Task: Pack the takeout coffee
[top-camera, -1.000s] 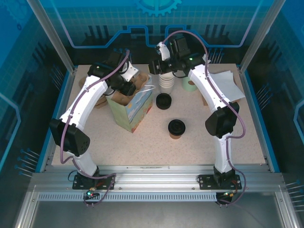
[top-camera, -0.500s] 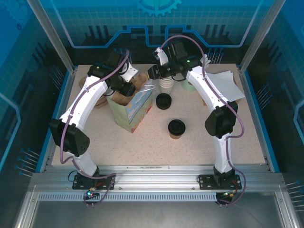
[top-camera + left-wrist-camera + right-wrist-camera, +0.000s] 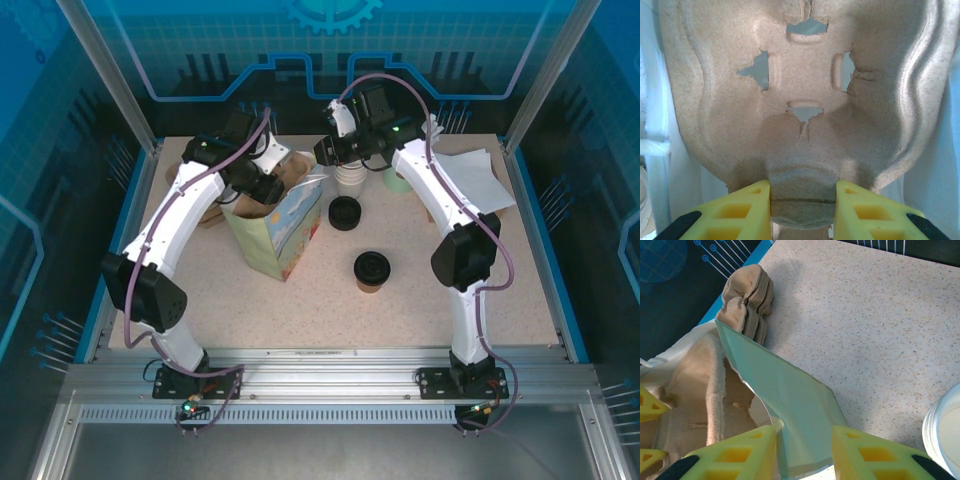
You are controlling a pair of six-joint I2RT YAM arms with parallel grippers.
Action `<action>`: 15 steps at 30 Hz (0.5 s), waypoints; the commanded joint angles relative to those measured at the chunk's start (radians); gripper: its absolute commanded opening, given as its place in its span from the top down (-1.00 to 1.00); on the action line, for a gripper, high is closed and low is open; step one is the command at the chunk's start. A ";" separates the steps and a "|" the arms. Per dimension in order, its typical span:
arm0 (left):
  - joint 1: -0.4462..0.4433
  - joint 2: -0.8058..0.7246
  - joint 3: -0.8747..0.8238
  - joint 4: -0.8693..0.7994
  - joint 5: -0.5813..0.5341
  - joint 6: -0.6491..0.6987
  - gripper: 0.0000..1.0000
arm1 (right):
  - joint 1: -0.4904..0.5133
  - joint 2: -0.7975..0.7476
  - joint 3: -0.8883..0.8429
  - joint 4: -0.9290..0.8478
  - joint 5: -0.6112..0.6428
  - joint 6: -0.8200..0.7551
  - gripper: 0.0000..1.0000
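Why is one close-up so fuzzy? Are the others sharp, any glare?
Left wrist view: the pulp cup carrier sits very near the lens, so it is soft, with washed-out white at both sides. Right wrist view: the table is crisp, the paper bag flap slightly soft. Top view: sharp, evenly lit.

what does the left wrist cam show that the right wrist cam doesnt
left wrist: a close look at the pulp cup carrier with its four cut-out slots, and a tab of it clamped in the left gripper.
right wrist: the paper bag's flap lying between the fingers of the right gripper, the speckled table, and the rim of a white cup stack.
both: the carrier's beige pulp, with pale bag wall beside it.
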 commanded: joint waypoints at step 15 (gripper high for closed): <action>0.013 0.015 -0.009 -0.037 -0.005 -0.025 0.38 | 0.018 -0.024 -0.006 0.018 0.008 0.023 0.30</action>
